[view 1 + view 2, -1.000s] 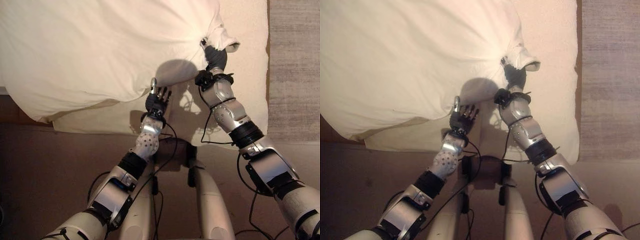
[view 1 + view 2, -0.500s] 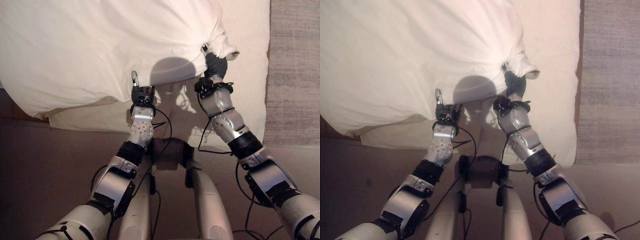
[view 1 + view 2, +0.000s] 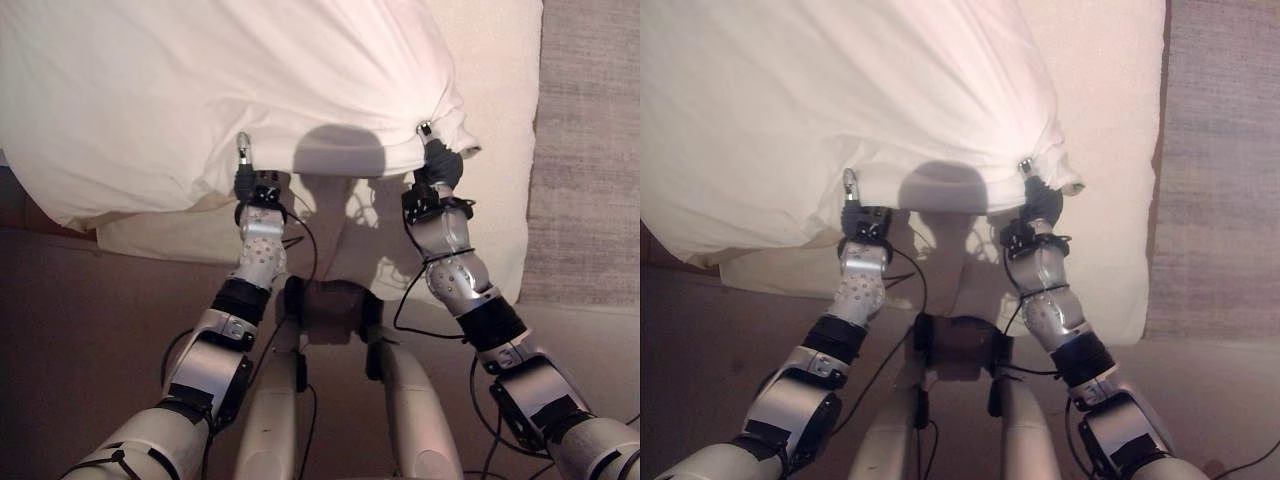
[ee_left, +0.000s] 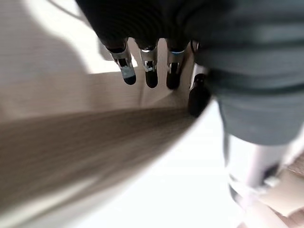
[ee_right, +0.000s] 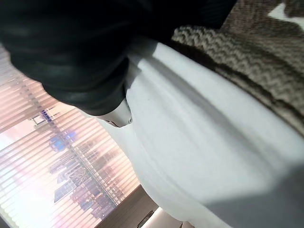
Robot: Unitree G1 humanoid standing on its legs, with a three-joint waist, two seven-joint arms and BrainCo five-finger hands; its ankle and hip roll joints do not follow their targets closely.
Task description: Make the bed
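Bed [image 3: 490,120], white duvet [image 3: 200,90], right robot hand [image 3: 440,165] gripping

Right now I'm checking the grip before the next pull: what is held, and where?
The right hand grips the white duvet at its near corner. The left hand is at the near edge; it holds nothing yet.

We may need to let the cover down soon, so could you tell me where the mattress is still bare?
Bare mattress runs beside the white duvet, between its gathered corner and the rug, and below its near edge. Crowded: that edge, where the left hand and right hand meet it.
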